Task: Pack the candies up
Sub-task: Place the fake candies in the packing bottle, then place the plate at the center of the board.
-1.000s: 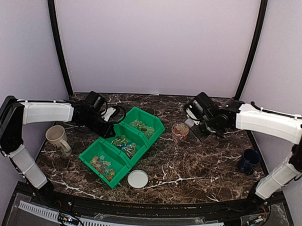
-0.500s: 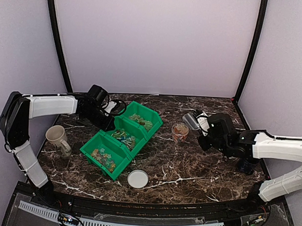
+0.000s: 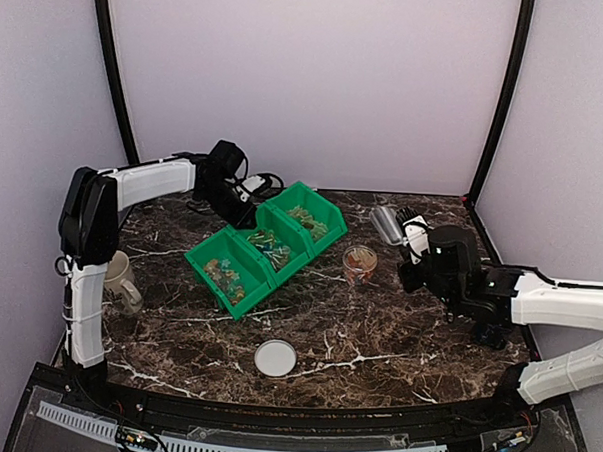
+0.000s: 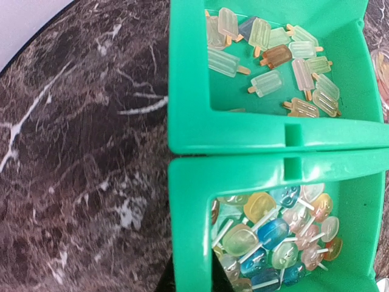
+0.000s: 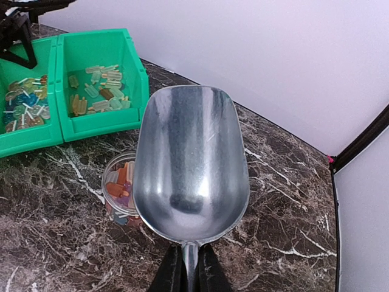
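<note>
Logging the station as you have it now. Your left gripper reaches to the back left of the marble table and is closed on the far-left rim of the green bin, which lies at a slant across the table.

The candies fill all three compartments. In the left wrist view one holds lollipop shapes in blue, yellow and pink, and the next holds popsicle-shaped pieces in pale green and amber. The top view shows a mixed lot in the third compartment, too small to sort. More candies lie in the glass jar, which stands upright just right of the bin and apart from it.

Your right gripper is clamped on the handle of a metal scoop. Its bowl faces up and it is held just beside the jar.

A white lid lies near the front edge, well apart from the jar. A beige mug stands at the left.
</note>
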{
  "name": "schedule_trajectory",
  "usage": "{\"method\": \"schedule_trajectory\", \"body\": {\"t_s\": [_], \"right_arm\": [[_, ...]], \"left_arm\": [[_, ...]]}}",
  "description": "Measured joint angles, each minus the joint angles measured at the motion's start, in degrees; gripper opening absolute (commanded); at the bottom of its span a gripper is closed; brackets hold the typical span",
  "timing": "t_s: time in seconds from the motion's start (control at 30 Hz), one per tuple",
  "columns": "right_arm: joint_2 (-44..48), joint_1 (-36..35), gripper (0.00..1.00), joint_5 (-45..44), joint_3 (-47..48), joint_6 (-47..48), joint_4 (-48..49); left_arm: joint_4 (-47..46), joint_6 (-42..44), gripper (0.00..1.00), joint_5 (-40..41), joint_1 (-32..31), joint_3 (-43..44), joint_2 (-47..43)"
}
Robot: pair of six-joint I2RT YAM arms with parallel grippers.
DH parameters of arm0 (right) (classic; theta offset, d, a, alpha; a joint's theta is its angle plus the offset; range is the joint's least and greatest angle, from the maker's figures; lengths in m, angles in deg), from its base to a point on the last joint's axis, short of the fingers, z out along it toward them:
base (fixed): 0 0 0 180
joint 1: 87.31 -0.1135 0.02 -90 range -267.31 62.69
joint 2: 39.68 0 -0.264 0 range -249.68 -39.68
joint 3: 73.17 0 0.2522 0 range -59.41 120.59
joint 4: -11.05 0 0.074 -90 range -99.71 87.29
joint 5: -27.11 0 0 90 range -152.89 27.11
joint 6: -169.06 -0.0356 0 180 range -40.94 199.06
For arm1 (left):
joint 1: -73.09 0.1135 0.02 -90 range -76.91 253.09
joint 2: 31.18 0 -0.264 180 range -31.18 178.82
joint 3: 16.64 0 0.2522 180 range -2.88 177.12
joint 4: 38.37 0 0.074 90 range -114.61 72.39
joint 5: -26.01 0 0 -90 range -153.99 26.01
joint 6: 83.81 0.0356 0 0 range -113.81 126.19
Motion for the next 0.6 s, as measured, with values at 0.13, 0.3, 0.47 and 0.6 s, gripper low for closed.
{"method": "schedule_trajectory", "body": {"t_s": [0.13,0.3,0.47,0.6], "right_arm": [[2.4,0.0,0.0,-0.8,-1.7,-0.8,0.6],[5.8,-0.1,0.0,-0.8,-4.1,-2.5,1.0],[8.4,-0.1,0.0,-0.8,-4.5,-4.2,0.4],[10.5,-0.4,0.0,-1.1,-4.6,-5.3,-0.7]], "left_arm": [[2.4,4.6,0.0,-2.1,0.7,12.6,9.0],[5.0,9.8,0.0,-4.8,2.3,24.3,17.4],[5.9,12.9,0.0,-5.4,3.1,29.1,20.0],[6.0,14.3,0.0,-5.6,3.3,29.7,20.1]]}}
